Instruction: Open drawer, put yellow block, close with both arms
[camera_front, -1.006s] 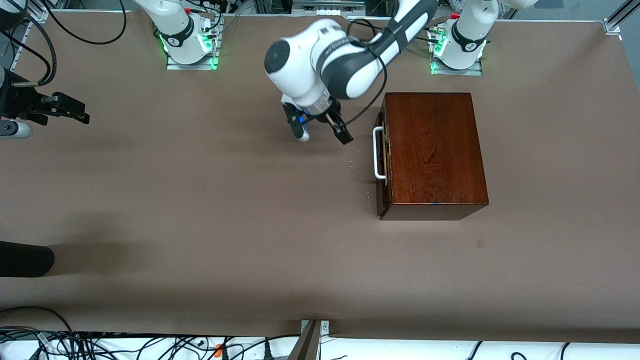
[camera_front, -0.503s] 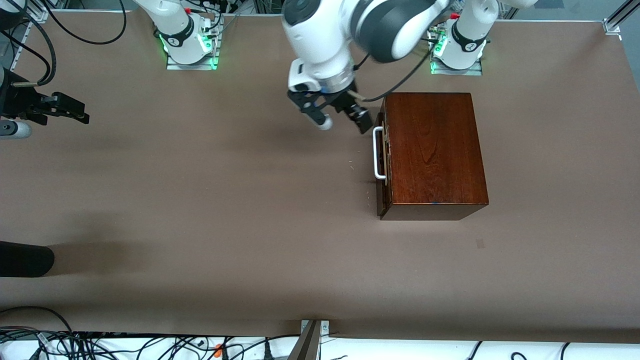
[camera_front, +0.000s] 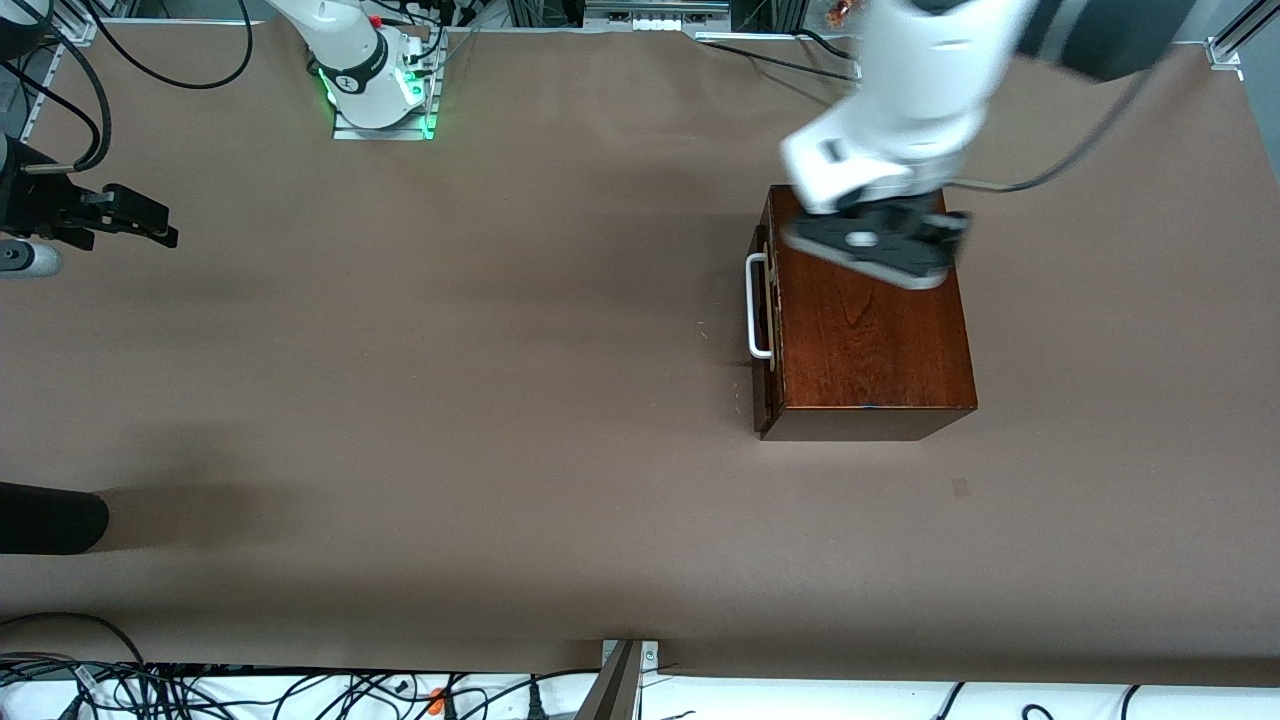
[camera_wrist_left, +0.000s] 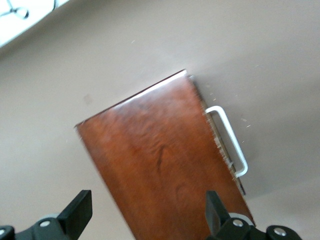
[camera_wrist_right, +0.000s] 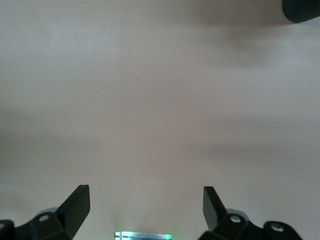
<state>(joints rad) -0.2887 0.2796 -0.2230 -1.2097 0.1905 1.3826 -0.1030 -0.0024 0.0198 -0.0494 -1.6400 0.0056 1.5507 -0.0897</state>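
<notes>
Drawer (camera_front: 765, 320) sits shut in its box (camera_front: 865, 320), directly under the spread, empty left claw (camera_front: 880, 250). Right claw (camera_wrist_right: 145, 212), also spread, waits over bare tabletop (camera_front: 450, 400). Task looks complete; no yellow block is visible.

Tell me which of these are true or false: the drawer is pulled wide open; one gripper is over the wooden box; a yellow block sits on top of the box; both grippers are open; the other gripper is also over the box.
1. The drawer is pulled wide open. False: it sits pushed into the box.
2. The left gripper is over the box. True.
3. A yellow block sits on top of the box. False: the top is bare; no block shows anywhere.
4. Both grippers are open. True.
5. The right gripper is also over the box. False: it waits at the right arm's end of the table.
</notes>
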